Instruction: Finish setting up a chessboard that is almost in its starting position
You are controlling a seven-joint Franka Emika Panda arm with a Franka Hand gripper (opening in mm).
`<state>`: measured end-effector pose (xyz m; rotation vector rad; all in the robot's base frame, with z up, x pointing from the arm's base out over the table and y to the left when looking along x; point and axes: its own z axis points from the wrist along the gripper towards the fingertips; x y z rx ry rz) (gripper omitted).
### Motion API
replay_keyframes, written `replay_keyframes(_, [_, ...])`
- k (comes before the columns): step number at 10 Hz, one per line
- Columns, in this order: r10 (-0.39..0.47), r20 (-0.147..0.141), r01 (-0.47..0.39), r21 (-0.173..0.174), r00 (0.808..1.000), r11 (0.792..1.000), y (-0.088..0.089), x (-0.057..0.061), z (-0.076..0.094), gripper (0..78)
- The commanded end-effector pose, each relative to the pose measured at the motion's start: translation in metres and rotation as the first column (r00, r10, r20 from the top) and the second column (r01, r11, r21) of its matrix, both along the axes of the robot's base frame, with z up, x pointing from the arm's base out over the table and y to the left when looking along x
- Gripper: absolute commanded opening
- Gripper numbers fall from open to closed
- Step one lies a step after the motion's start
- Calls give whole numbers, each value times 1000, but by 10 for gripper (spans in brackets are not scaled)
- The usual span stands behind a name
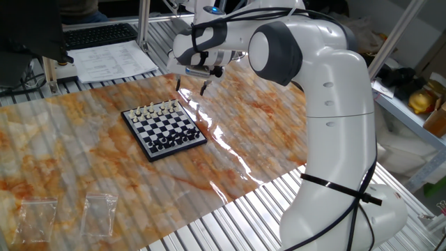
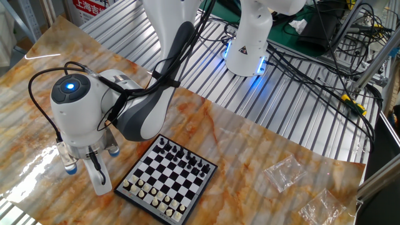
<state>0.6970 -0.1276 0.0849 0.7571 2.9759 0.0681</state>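
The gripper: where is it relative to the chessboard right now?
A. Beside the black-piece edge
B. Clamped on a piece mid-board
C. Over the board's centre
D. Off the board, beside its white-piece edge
D: the gripper hangs over the bare mat just outside the chessboard, next to the row of white pieces, holding nothing.

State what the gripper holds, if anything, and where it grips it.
Nothing: the gripper hangs open and empty beside the chessboard.
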Motion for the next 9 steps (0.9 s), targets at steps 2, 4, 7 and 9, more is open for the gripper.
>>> replay_keyframes(2, [13, 4, -13, -6, 1000, 1000, -1, 1, 1, 774])
replay_keyframes(4, [18, 4, -18, -11, 1000, 1000, -1, 1, 1, 774])
replay_keyframes(7, [21, 1, -21, -13, 1000, 1000, -1, 1, 1, 774])
replay_keyframes(9, [21, 1, -21, -13, 1000, 1000, -1, 1, 1, 13])
